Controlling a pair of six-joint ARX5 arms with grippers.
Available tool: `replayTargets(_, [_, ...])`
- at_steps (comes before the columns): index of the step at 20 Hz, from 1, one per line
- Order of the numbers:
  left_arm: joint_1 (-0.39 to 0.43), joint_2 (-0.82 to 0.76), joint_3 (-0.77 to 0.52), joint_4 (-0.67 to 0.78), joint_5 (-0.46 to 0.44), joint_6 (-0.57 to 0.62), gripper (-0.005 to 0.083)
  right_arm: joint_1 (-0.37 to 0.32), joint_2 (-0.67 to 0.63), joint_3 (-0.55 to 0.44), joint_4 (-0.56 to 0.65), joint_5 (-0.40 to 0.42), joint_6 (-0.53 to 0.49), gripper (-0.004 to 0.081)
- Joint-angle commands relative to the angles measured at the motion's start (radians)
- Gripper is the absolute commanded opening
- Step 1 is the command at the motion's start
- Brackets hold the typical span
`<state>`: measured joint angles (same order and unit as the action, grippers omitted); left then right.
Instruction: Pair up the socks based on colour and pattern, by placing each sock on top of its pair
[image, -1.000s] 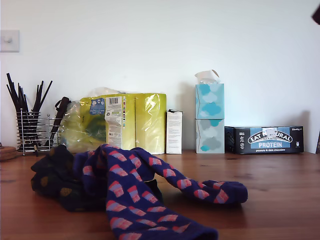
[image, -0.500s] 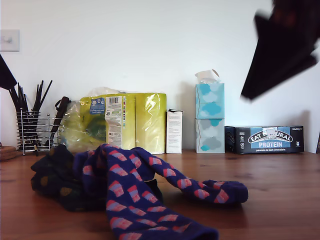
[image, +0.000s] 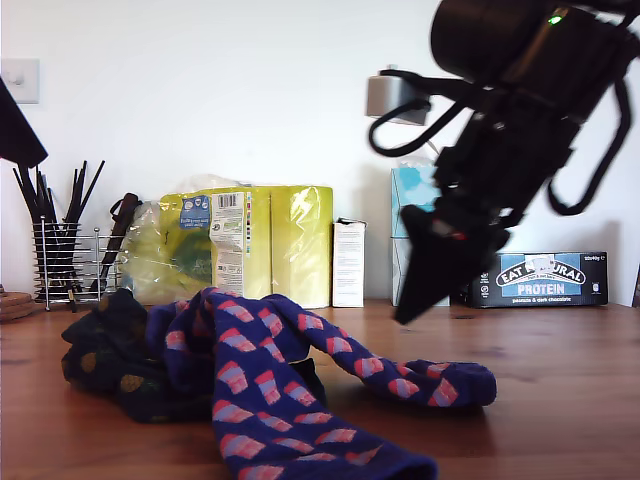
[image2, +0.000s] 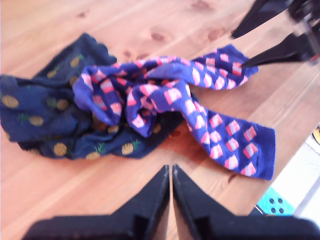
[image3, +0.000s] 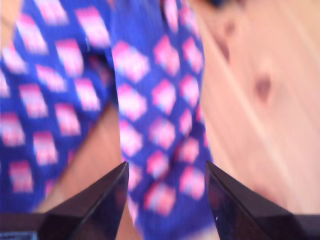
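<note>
A wooden worktop (image: 560, 380) is carrying a heap of socks before a white wall. My second gripper (image3: 165, 187) is hanging with its jaws spread apart and holding nothing, a blue-purple sock (image3: 155, 105) lying directly beyond them, though that view is blurred. My first gripper (image2: 171, 192) is hovering with its jaws pressed together, empty; just ahead of them the two blue-purple socks (image2: 195, 107) are lying tangled over the dark navy pineapple socks (image2: 37, 112). In the exterior view the dark arm (image: 500, 150) is reaching down above the pile.
</note>
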<state>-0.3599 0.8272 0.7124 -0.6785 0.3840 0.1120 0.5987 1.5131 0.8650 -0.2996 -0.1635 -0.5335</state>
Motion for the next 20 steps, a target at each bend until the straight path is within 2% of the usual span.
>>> replayTargets(1, [-0.001,0.004,-0.003,0.006,0.001,0.005,-0.002,0.004,0.039,0.019,0.029,-0.04,0.002,0.0449])
replayTargets(6, [-0.001,0.004,-0.003,0.006,0.001,0.005,-0.002,0.003,0.169,0.101,0.055,-0.086,0.01,0.0449])
replayTargets(11, [-0.001,0.004,-0.003,0.005,0.001,0.005,-0.002,0.003,0.29,0.196,0.025,-0.093,0.011,0.0438])
replayTargets(14, [-0.001,0.004,-0.003,0.005,0.001,0.005,-0.002,0.003,0.346,0.212,0.015,-0.091,0.011,0.0433])
replayTargets(16, [-0.001,0.004,-0.003,0.004,0.001,0.005,-0.002,-0.001,0.373,0.212,0.001,-0.091,0.014,0.0341])
replayTargets(19, [-0.001,0.004,-0.003,0.002,0.001,0.005,-0.002,-0.006,0.38,0.213,-0.006,-0.089,0.072,0.0011])
replayTargets(20, [-0.001,0.004,-0.003,0.002,0.001,0.005,-0.002,-0.008,0.38,0.217,-0.011,-0.086,0.097,-0.0008])
